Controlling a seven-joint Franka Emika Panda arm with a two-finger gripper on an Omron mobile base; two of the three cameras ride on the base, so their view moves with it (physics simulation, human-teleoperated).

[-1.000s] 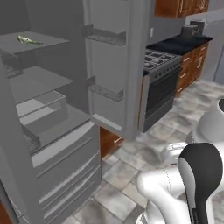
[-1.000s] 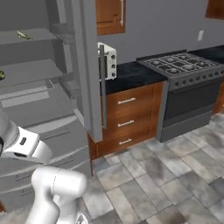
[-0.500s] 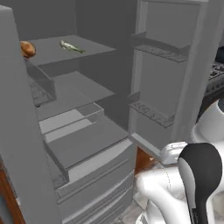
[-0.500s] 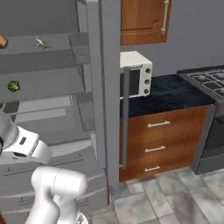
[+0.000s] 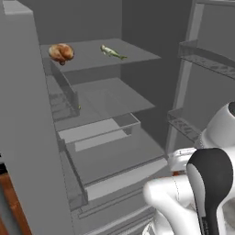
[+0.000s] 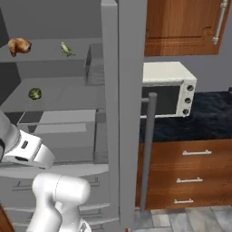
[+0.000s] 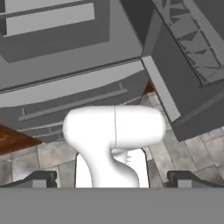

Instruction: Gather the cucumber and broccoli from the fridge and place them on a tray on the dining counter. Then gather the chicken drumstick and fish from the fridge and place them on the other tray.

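Fridge [image 5: 27, 137] standing open | chicken drumstick [image 5: 61, 53] and fish [image 5: 112, 52] lying apart on top shelf, broccoli [image 6: 34, 94] one shelf lower | gripper [image 7: 112, 178] hanging low, jaws spread (facing the floor) | advising: raise arm, approach broccoli from the front.

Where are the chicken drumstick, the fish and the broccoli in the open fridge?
chicken drumstick [image 5: 61, 53], left base view, its rounded body.
fish [image 5: 111, 52], left base view, mid-body.
broccoli [image 6: 34, 94], right base view, its green head.

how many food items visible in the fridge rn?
3. Chicken drumstick at the top shelf's left, fish to its right on the same shelf, broccoli on the shelf below. No cucumber spotted; it may be hidden.
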